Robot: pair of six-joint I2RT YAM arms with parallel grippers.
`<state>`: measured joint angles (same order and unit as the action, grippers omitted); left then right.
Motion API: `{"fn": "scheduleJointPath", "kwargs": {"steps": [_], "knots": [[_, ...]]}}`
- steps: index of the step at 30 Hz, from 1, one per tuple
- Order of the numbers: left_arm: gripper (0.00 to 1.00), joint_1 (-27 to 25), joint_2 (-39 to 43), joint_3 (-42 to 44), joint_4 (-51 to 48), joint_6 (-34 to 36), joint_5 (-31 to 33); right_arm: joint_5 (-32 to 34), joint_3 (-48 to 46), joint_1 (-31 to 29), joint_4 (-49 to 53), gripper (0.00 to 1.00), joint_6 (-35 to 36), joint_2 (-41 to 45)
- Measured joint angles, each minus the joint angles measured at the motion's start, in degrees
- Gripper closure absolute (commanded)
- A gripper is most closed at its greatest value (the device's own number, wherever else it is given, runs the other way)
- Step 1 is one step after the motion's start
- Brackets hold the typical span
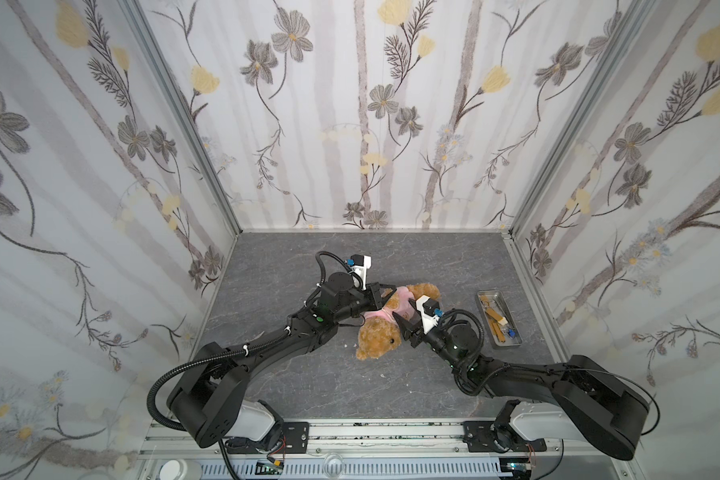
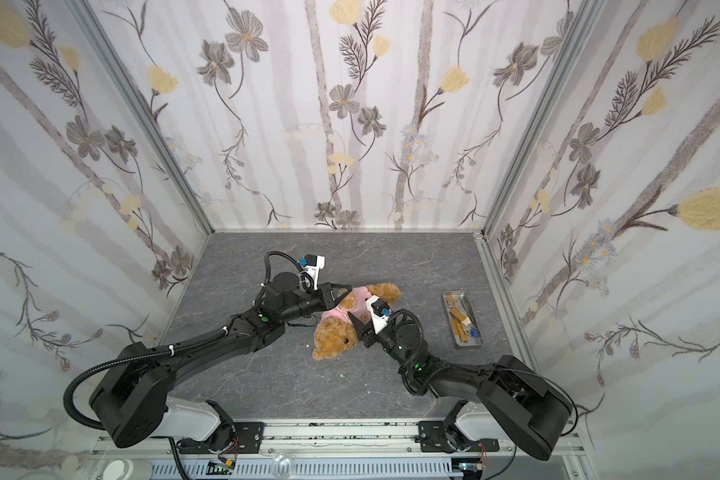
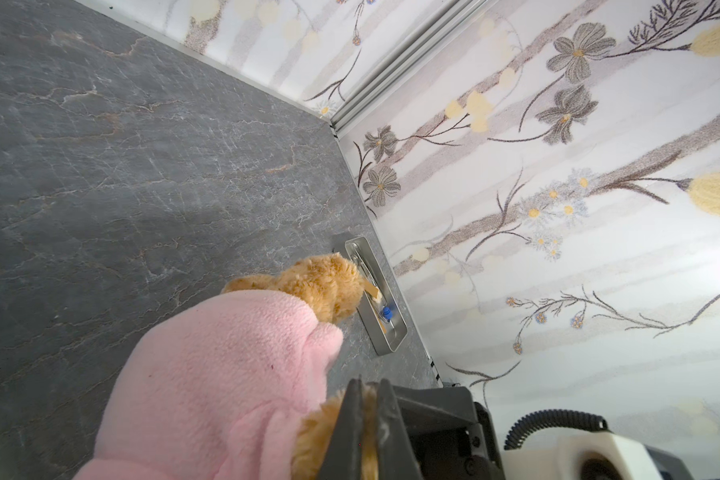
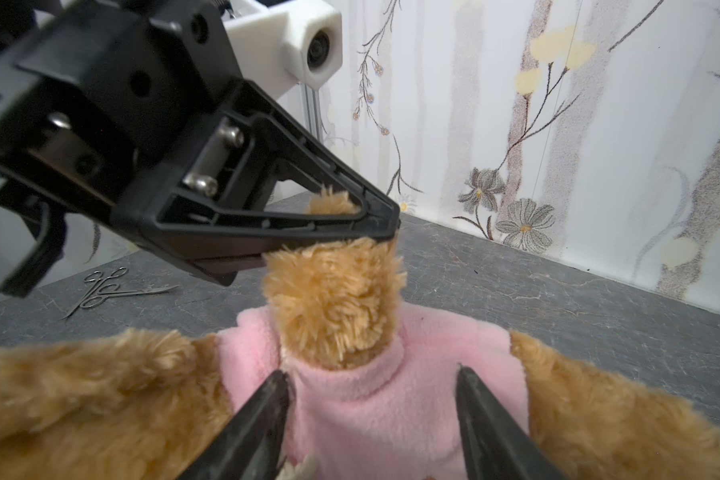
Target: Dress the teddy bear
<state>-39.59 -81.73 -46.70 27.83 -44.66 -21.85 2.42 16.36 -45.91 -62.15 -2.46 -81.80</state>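
In both top views a small, fluffy, golden-brown plush teddy bear [image 1: 377,338] lies near the middle of the grey marbled tabletop [image 1: 308,386]. Its head points toward the near edge and its legs toward the far wall, and a pink fleece garment [image 1: 398,305] is around its torso. The left gripper [image 1: 385,293] reaches in from the left and meets the bear at the far side of the garment. The right gripper [image 1: 402,322] comes in from the right, just beside the head and over the garment. A shallow rectangular metal tray [image 1: 512,328] holding small tools sits well apart from the bear, near the right wall. In the left wrist view, the left gripper [image 3: 368,390] has its two black fingers pressed together on a tuft of golden-brown fur, so it is clamped on the teddy bear at a limb emerging from the pink fleece. A bare furry leg lies beyond the garment, and the metal tray lies beyond that, near the floral-papered wall [image 3: 558,249]. In the right wrist view, the right gripper [image 4: 371,374] stands with its jaws apart, one finger on either side of a pink sleeve from which a furry paw protrudes. Whether the fingers actually touch the fleece cannot be judged from this angle. The left gripper [image 4: 379,228] pinches the tip of that paw. Thin metal scissors [image 4: 100,291] lie flat on the tabletop beyond the bear.
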Motion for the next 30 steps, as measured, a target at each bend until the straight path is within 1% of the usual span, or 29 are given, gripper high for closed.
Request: {"fn": "scheduleJointPath", "kwargs": {"steps": [5,11,14,18,22,25,26,29,30], "knots": [[1.0,0.3,-1.6,0.0,0.0,1.0,-2.1,-3.5,-1.7,3.9,8.4,0.36,0.6,9.4],[1.0,0.8,-2.8,-2.3,0.0,1.1,-6.8,-5.3,-0.4,13.8,19.2,0.32,-1.1,19.5],[1.0,0.8,-2.8,-3.7,0.5,0.3,-9.4,-6.1,2.4,16.9,24.5,0.32,-1.9,21.1],[0.94,0.7,-3.2,-4.0,1.7,-1.5,-11.9,-7.0,6.4,19.3,30.1,0.32,-3.2,20.0],[0.85,1.3,-6.6,-3.0,2.4,-1.8,-13.3,-8.4,9.0,19.9,33.1,0.33,-4.8,14.7],[0.75,3.4,-10.9,-3.1,2.2,-1.5,-12.8,-10.3,10.8,20.0,34.6,0.35,-6.4,8.6],[0.69,4.4,-12.5,-3.7,2.2,-1.1,-12.2,-11.0,11.8,20.0,35.0,0.37,-7.0,6.3],[0.46,7.6,-16.4,-6.3,1.9,0.2,-10.0,-12.7,15.1,20.0,36.2,0.39,-9.0,-0.2],[0.41,8.7,-17.2,-7.3,1.9,0.6,-9.4,-12.9,16.0,20.0,36.6,0.39,-9.5,-1.9]]}}
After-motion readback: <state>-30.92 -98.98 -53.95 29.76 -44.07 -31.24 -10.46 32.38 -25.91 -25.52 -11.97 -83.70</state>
